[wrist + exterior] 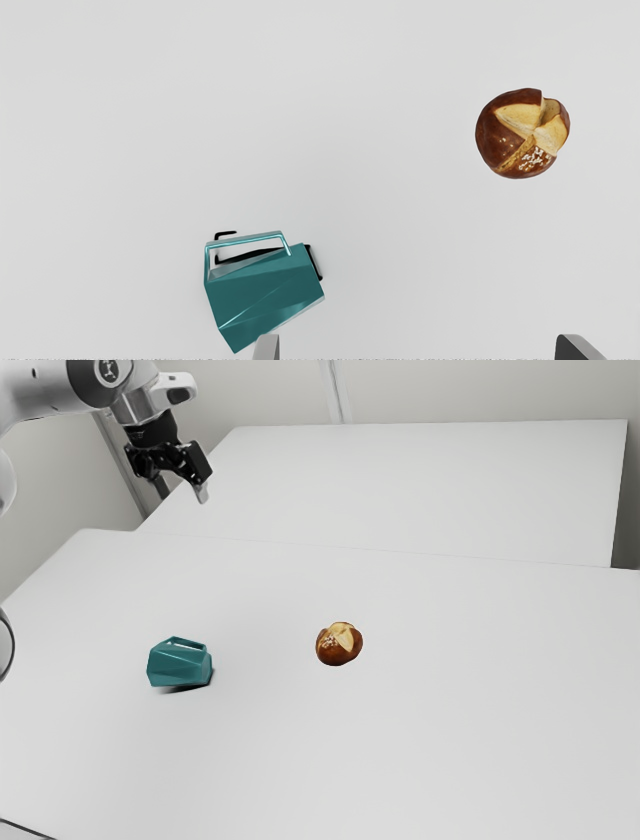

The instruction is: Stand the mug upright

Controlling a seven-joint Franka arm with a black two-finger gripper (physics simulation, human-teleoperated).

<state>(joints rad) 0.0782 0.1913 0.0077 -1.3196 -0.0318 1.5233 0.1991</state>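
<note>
Gripper [182, 490]: we have it raised above the tabletop [450, 730], released, fingers spread wide.
Mug [180, 664]: teal, lying on its side on the tabletop, toward the exterior view's left.
Bread roll [338, 645]: brown, split crust; we log it well apart from the mug, toward the exterior view's right of it.

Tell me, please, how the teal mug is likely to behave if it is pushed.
The teal mug looks stiff, with sharp creases and a thin, angular handle. Lying on its side, it would probably slide rather than roll, as its walls are flat facets. Its shine suggests a slippery surface.
</note>
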